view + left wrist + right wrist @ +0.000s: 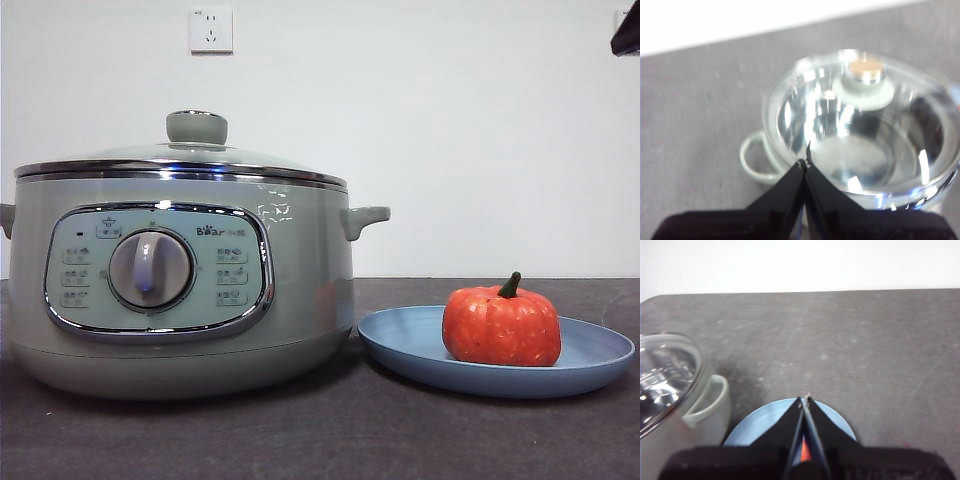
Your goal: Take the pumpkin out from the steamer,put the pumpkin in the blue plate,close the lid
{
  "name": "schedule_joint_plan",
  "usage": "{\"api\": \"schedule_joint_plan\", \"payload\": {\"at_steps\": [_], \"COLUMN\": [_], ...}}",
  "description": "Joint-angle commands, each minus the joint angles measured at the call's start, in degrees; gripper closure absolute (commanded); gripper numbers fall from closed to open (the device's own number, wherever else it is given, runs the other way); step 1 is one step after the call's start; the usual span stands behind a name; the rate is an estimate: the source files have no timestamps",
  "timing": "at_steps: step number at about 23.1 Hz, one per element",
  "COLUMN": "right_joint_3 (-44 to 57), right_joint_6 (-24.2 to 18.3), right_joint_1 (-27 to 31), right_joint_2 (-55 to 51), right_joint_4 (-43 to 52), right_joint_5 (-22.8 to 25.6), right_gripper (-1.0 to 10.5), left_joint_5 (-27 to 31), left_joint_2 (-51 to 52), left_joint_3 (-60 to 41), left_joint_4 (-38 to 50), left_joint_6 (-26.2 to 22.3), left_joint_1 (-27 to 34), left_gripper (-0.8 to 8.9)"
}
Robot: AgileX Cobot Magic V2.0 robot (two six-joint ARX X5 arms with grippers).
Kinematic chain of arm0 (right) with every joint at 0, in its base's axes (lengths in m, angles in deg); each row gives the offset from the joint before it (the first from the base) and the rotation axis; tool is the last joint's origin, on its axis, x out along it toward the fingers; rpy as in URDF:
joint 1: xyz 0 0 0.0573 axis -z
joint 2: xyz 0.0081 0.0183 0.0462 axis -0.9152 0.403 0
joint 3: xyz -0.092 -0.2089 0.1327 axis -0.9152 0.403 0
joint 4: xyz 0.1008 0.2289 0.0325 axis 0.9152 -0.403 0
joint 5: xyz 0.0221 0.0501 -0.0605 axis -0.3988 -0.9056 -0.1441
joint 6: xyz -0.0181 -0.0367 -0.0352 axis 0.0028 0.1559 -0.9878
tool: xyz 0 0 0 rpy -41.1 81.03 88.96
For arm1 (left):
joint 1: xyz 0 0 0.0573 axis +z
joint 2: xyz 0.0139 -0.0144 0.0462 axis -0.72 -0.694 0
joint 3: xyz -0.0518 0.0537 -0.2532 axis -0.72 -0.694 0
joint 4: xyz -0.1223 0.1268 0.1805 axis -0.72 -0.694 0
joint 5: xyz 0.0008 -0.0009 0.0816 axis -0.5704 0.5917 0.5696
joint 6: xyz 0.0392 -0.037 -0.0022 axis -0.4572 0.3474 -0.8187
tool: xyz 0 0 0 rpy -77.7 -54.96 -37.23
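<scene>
The left gripper hangs above the pot with its two black jaws pressed together, tips meeting and nothing between them. The right gripper hangs over the plate, its jaws likewise closed tip to tip and empty; a sliver of orange shows just under them in its wrist view.

Nearest in the front view is the dark grey table. On it, to the left, stands the steamer, a round sage-green pot with a chrome-edged panel, a central dial and a small handle on each side. The lid sits flat on its rim, glass dome closed, its pale green knob upright at the top. Through the glass, the left wrist view shows the inside of the pot bare.

Just beside the pot, to the right, lies the blue plate; whether its edge touches the pot's base cannot be told. The pumpkin sits on the plate, upright, its dark green stem pointing up.

Behind everything is a white wall with a socket, and a black tip of an arm shows at the top right corner.
</scene>
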Motion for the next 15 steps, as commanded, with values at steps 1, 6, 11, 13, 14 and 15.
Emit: {"api": "schedule_joint_plan", "payload": {"at_steps": [1, 6, 11, 13, 14, 15], "right_joint_3": [0.3, 0.3, 0.3, 0.3, 0.3, 0.3], "right_joint_6": [1.5, 1.5, 1.5, 1.5, 1.5, 1.5], "right_joint_1": [0.0, 0.0, 0.0, 0.0, 0.0, 0.0], "right_joint_2": [-0.1, -0.1, -0.1, -0.1, -0.1, -0.1], "right_joint_4": [0.3, -0.1, -0.1, -0.1, -0.1, -0.1], "right_joint_5": [0.6, 0.7, 0.6, 0.6, 0.6, 0.7], "right_gripper": [9.6, 9.6, 9.6, 9.6, 9.6, 9.6], "left_joint_5": [0.2, -1.0, -1.3, -1.3, -1.3, -1.3], "left_joint_2": [0.0, 0.0, 0.0, 0.0, 0.0, 0.0], "left_joint_3": [-0.3, -0.3, -0.3, -0.3, -0.3, -0.3], "left_joint_4": [-0.4, -1.5, -1.5, -1.5, -1.5, -1.5], "left_joint_6": [1.4, 4.6, 4.6, 4.6, 4.6, 4.6], "left_joint_1": [-0.2, -0.2, -0.2, -0.2, -0.2, -0.2], "left_gripper": [8.17, 8.17, 8.17, 8.17, 8.17, 8.17]}}
